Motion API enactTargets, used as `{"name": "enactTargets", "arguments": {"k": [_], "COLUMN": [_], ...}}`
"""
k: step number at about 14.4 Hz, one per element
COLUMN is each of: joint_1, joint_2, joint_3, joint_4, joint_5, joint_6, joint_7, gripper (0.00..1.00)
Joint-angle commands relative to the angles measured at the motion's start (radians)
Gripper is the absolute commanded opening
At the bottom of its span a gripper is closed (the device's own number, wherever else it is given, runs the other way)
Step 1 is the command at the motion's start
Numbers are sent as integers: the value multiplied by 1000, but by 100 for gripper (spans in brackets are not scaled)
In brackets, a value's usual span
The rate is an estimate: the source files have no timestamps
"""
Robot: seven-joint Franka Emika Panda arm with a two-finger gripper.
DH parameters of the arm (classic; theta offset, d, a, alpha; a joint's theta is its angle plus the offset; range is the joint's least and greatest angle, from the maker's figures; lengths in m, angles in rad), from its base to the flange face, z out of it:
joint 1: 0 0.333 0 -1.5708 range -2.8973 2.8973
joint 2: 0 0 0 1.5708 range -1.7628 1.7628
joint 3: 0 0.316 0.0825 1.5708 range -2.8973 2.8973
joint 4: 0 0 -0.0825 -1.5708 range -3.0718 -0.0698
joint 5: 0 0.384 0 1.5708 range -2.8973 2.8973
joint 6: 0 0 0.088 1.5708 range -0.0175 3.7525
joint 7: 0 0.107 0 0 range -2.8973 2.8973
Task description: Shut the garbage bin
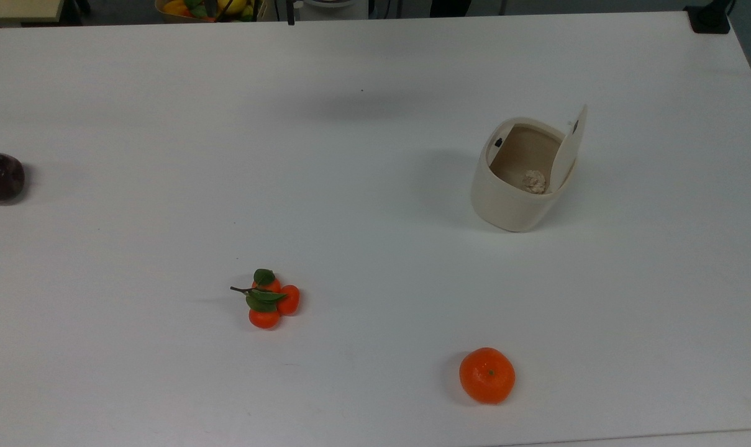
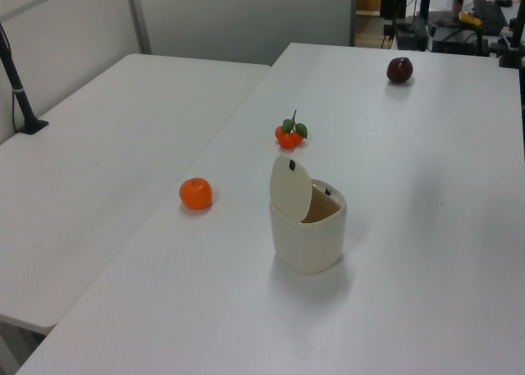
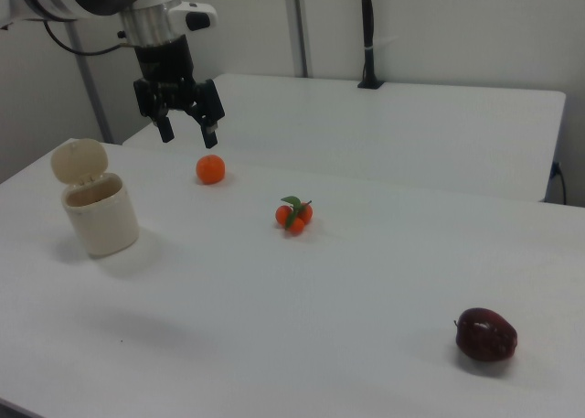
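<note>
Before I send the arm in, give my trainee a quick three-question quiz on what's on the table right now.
1. True or false: the garbage bin has its lid standing up, open.
2. What lies inside the bin?
3. In the right view, the gripper is: A) gripping the lid, B) open in the air above the table, C) resting on the single orange.

Key
1. True.
2. A small pale crumpled lump at the bottom.
3. B.
</note>
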Motion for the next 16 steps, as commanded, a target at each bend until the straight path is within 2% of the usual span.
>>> {"name": "enactTargets", "arguments": {"k": [1, 10, 11, 14, 15, 16], "joint_1": [-2, -2, -2, -5, -7, -10], "joint_2": [-34, -34, -31, -31, -31, -31], "joint_3": [7, 7, 7, 7, 7, 7], "joint_4": [-31, -31, -31, -31, -31, -31], "joint_5": [-17, -14, -14, -11, -7, -5], "joint_6": [-26, -26, -26, -25, -25, -25], "joint_7": [7, 7, 2, -7, -7, -7], "gripper": [100, 100, 98, 61, 32, 14]}}
